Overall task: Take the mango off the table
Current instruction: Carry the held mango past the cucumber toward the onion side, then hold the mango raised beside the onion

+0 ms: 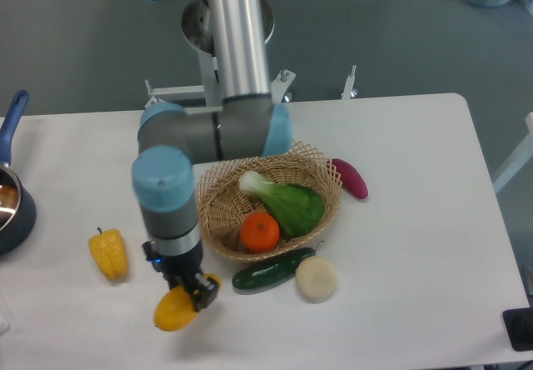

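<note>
Arm: forearm slanting down from the rear, wrist vertical over the table (416, 220), end effector (196, 293) pointing down, clamped on the mango (180, 308).

A single fixed camera looks down from high in front of the white surface (416, 137), facing the arm's base (225, 28) at the far edge. It stands far enough back to take in nearly the whole top, with grey floor beyond. The near and left edges are cut off, so a pot (12, 207) shows only partly.
</note>
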